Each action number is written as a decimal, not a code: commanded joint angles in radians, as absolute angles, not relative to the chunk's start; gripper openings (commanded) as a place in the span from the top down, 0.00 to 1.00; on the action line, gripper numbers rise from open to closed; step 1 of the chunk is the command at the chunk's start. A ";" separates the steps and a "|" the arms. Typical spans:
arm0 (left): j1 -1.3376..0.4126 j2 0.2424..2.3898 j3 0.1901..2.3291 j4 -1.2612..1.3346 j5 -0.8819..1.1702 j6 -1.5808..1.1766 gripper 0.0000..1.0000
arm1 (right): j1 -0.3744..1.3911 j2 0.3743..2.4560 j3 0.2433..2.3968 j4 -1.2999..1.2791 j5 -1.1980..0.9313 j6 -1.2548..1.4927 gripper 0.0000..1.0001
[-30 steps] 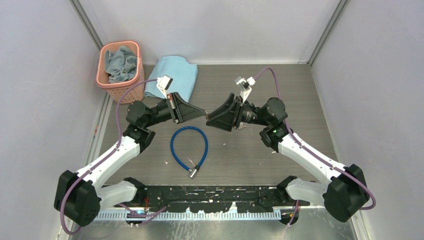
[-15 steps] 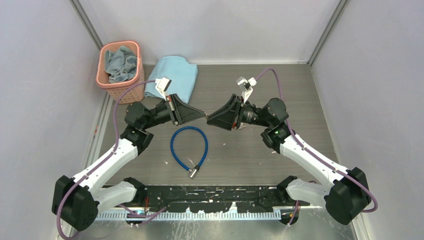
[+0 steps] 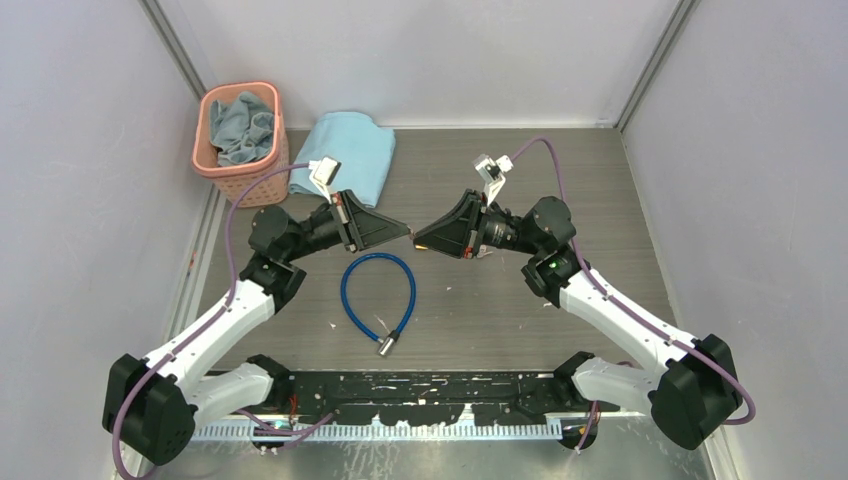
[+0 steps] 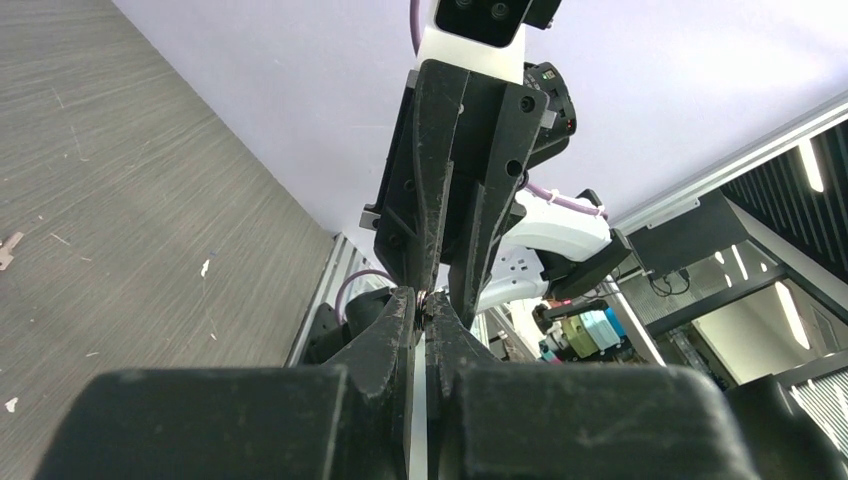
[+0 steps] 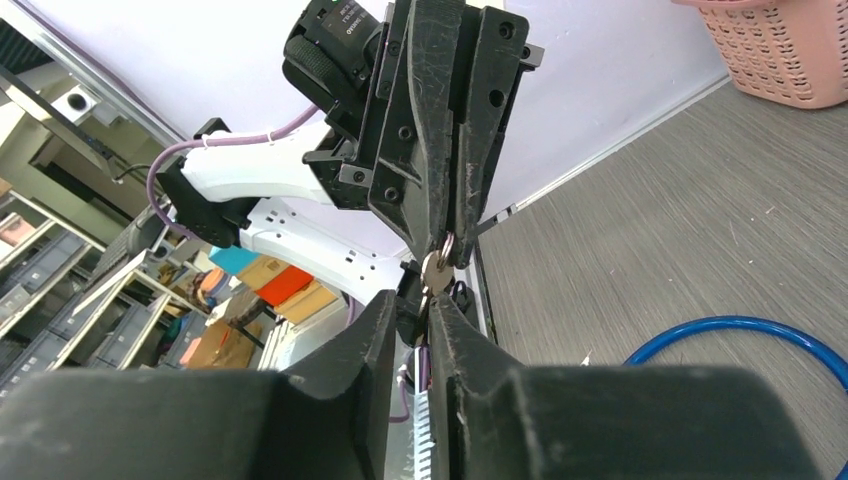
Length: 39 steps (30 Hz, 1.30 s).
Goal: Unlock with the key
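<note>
Both grippers meet tip to tip above the table's middle. My left gripper (image 3: 404, 231) is shut on the key (image 5: 436, 268), a tiny silvery piece whose round head shows between its fingertips in the right wrist view. My right gripper (image 5: 418, 305) stands just below that head with its jaws narrow. A thin gap still shows between its fingers (image 5: 392, 318), and the key's lower end lies against one of them. In the left wrist view a small metal bit (image 4: 428, 299) sits pinched at my left tips. The blue cable (image 3: 378, 290) lies looped on the table below the grippers.
The cable's silver end (image 3: 388, 344) points toward the arm bases. A pink basket (image 3: 240, 130) holding a cloth stands at the back left, with a folded blue towel (image 3: 345, 150) beside it. Grey walls close in the table on three sides.
My right gripper's jaws have narrowed a lot around the key's end. The left arm has shifted slightly, still gripping.
</note>
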<state>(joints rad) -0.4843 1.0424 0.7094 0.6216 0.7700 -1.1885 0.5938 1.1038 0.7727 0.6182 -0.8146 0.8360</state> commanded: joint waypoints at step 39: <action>-0.485 0.615 0.569 -0.111 0.481 -0.650 0.22 | 0.647 1.150 1.071 -0.632 -0.056 0.540 0.99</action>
